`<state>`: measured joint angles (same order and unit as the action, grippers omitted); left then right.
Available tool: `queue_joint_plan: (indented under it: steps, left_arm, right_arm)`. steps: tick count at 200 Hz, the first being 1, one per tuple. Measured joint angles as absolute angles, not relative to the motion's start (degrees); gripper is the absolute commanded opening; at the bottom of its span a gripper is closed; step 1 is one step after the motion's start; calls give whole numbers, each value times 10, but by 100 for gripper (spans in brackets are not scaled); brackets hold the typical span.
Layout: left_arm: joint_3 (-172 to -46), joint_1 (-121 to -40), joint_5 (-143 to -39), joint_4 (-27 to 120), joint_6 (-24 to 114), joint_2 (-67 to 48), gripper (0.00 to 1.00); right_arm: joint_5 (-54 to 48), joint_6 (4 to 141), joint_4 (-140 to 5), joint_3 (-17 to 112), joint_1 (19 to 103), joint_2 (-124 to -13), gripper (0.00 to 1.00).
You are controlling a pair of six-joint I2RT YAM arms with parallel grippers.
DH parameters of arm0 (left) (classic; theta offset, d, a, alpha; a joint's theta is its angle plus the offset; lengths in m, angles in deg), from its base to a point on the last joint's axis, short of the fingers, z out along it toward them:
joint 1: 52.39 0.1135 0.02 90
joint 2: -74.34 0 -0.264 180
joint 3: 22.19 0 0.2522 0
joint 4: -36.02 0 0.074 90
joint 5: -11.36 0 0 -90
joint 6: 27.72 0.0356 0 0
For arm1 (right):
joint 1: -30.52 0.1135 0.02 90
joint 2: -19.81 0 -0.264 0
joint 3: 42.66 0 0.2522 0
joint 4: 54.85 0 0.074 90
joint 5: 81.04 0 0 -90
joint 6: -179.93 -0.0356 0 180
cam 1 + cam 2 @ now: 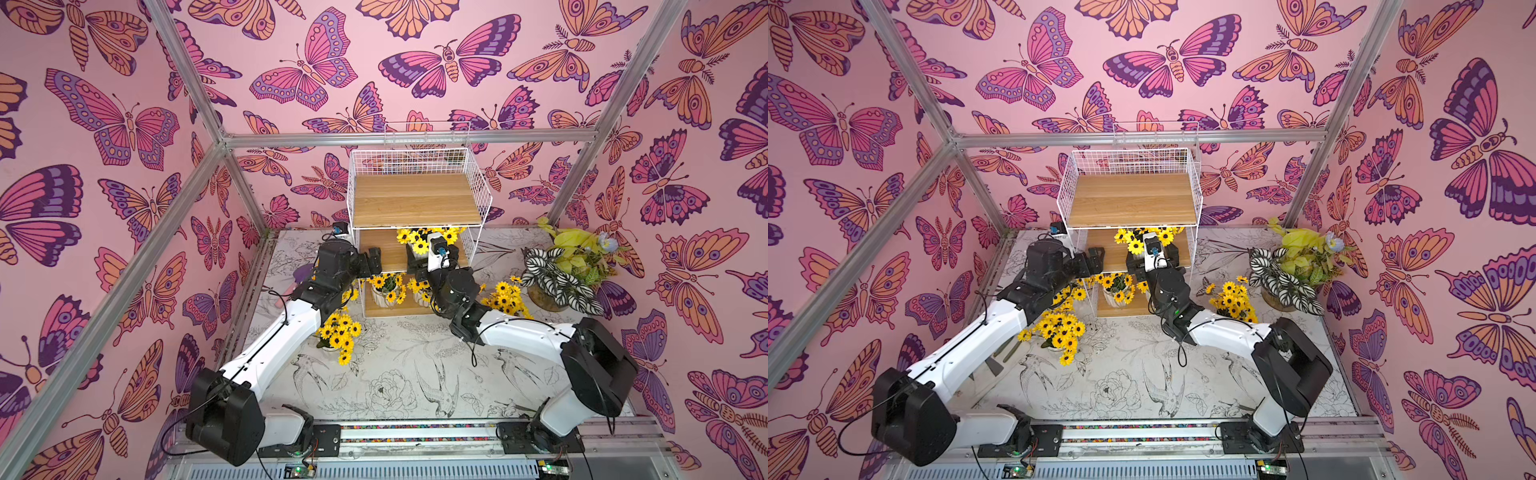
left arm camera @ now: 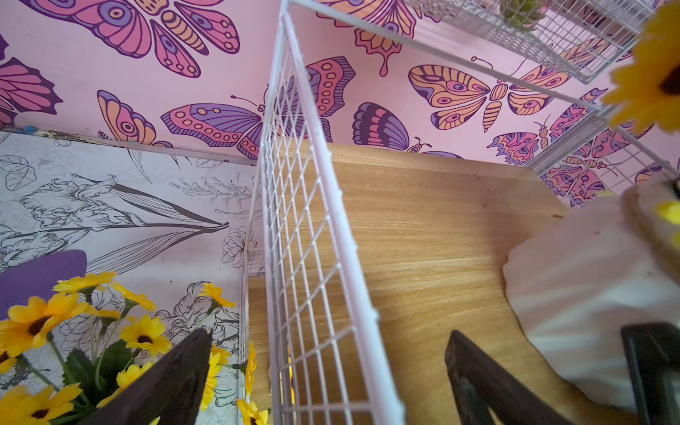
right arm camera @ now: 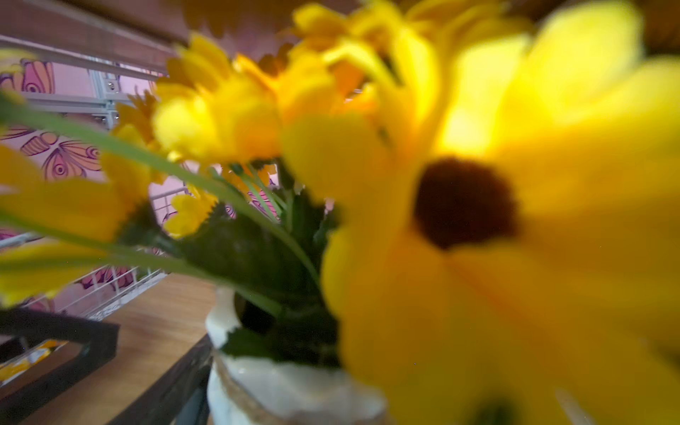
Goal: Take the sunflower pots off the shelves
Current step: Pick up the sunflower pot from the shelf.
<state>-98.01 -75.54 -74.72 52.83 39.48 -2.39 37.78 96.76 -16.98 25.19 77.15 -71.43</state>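
Because 1 pot [image 1: 415, 245] stands on the middle shelf [image 1: 388, 249], at 12 o'clock, the right jaws reach in around it; pinching or not, I cannot tell. Left jaws hang spread at 11 o'clock.

Robot lab cell; aluminium frame [image 1: 291, 140], butterfly-print walls [image 1: 415, 41]

White wire-grid shelves [image 1: 482, 183] — matt pale wood boards [image 1: 415, 199], ribbed white ceramic pot [image 2: 588, 287] — twine-banded
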Motion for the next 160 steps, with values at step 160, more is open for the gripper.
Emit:
queue_joint_plan:
  steps: [160]
  left_arm:
    - [-979,-755,-743,514,395,-15,99]
  right_arm:
    - [303,918,-306,208,775,-600,23]
